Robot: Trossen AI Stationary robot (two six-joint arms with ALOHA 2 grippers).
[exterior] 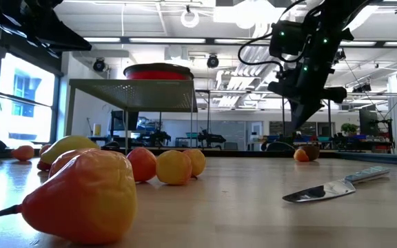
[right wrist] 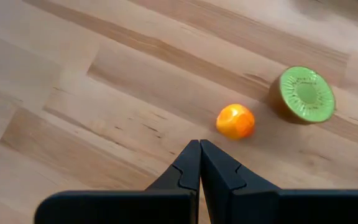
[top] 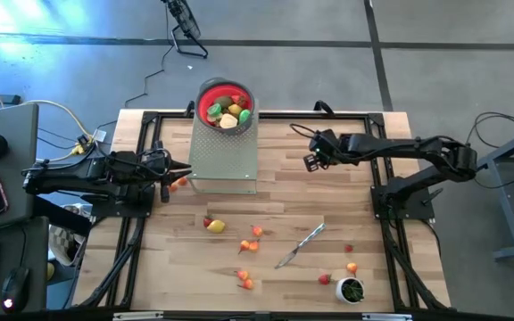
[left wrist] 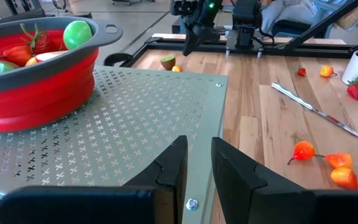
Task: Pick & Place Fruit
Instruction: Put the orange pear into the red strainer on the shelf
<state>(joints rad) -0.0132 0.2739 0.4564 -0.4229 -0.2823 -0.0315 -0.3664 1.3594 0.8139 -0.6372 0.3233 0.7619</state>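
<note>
Small toy fruit lies scattered on the wooden table: a yellow piece (top: 215,226), orange ones (top: 256,232) (top: 244,279) and red ones (top: 326,279). More fruit fills the red bowl (top: 226,105), which stands on a perforated metal stand (top: 224,156). My right gripper (right wrist: 199,149) is shut and slants down, just above the table, close to a small orange piece (right wrist: 235,121) and a kiwi half (right wrist: 302,94). My left gripper (left wrist: 197,165) hovers at the stand's left edge, its fingers a little apart with nothing between them.
A silver knife (top: 300,245) lies right of the middle of the table. A white cup with green contents (top: 351,290) stands at the near right. Black frame rails (top: 391,241) run along the table's sides. Bare wood lies between the stand and the right gripper.
</note>
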